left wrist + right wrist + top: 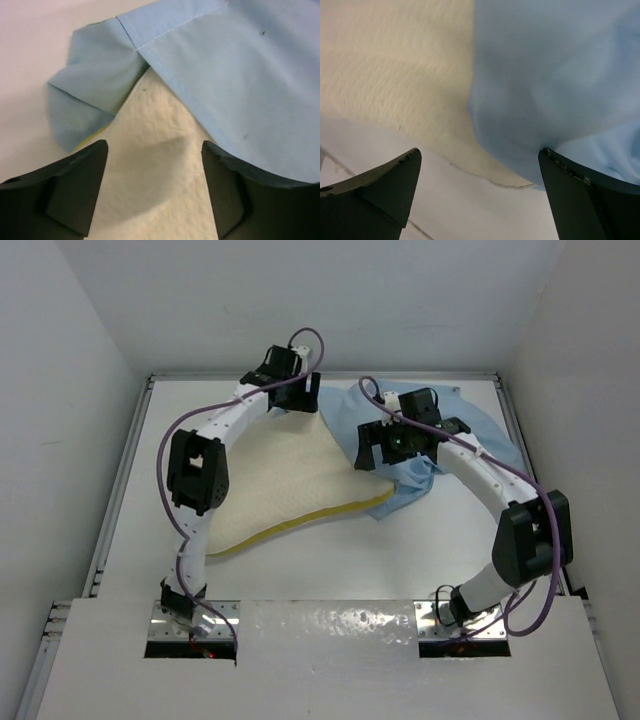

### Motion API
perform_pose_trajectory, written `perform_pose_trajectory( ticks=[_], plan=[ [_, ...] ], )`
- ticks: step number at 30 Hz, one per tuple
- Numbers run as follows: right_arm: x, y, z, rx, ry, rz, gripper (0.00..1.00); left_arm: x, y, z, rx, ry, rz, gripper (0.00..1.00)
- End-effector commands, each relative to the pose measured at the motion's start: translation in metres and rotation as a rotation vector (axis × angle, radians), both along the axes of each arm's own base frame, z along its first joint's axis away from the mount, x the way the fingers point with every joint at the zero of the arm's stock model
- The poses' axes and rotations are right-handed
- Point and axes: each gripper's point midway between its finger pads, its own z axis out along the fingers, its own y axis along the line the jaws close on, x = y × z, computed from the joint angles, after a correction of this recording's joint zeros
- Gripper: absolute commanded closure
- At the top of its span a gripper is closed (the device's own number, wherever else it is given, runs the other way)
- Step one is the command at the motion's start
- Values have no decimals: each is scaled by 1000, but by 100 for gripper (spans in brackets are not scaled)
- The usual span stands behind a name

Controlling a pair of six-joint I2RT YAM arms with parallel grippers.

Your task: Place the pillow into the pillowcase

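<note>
Left gripper (pixel 155 150): wide, empty, over far corner of pillow (pixel 150 200), at hem of pillowcase (pixel 240 75).
Right gripper (pixel 480 155): wide, empty, at near hem.
Pillow: I judge only its right end sheathed; remainder lies left, nearer left gripper.

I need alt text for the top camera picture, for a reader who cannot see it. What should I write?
A cream pillow lies on a white table, its right end covered by a light blue pillowcase. Two robot arms reach over it: the left pincer at the pillow's far corner, the right pincer at the pillowcase edge.
</note>
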Motion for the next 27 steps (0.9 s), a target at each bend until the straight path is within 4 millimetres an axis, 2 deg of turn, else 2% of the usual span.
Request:
perform_pose_trajectory(
  ticks=[1,2,3,4,5,6,7,8,9,10,11,12,13,14,15,16,17,18,20,21,23,24,26,27],
  plan=[
    [53,-18,42,-5,-215,-268,1,18,7,77,77,-219,-109,25],
    [51,-31,38,-35,-222,-304,1,15,8,93,85,-255,-140,22],
    [47,-41,47,-43,-247,-340,1,6,5,100,86,-279,-197,21],
    [43,-46,49,-31,-240,-350,1,-7,8,139,112,-380,-263,19],
    [34,-60,40,-24,-188,-383,1,-16,8,148,122,-416,-307,17],
    [25,-58,42,43,-140,-404,1,-31,6,140,132,-414,-374,16],
    [18,-64,53,91,-146,-434,1,-47,9,162,190,-488,-451,16],
    [11,-78,41,116,-105,-491,7,-62,-3,160,221,-486,-524,17],
    [4,-79,39,164,-74,-530,27,-80,1,143,312,-417,-604,24],
    [-7,-89,29,162,-56,-578,60,-102,-16,137,343,-395,-687,59],
    [-19,-98,10,146,-27,-655,100,-136,-25,116,389,-319,-791,78],
    [-14,-97,15,174,-40,-671,100,-148,-18,103,408,-270,-820,78],
    [-29,-98,-9,170,5,-686,100,-175,-34,91,413,-247,-910,76],
    [-28,-95,-14,208,7,-713,90,-198,-32,57,443,-175,-965,68],
    [-31,-94,-24,222,27,-728,66,-210,-32,55,459,-190,-981,47],
    [-34,-95,-41,239,48,-761,45,-226,-37,32,505,-174,-1009,38],
    [-33,-96,-47,245,45,-781,31,-231,-39,27,523,-178,-1010,32],
    [-35,-99,-61,235,55,-807,19,-240,-46,17,539,-165,-1033,24],
    [-24,-100,-63,269,25,-849,17,-240,-50,7,567,-148,-1004,19],
    [-19,-100,-65,291,15,-865,18,-238,-53,-6,584,-128,-996,16],
    [-14,-97,-77,327,29,-885,19,-227,-56,-22,614,-129,-928,14],
    [-12,-96,-80,339,36,-891,20,-221,-56,-37,637,-109,-901,14],
    [-9,-92,-92,368,63,-908,22,-207,-57,-46,661,-122,-828,13],
    [-10,-92,-98,374,71,-917,23,-206,-53,-58,676,-112,-810,13]
  ],
)
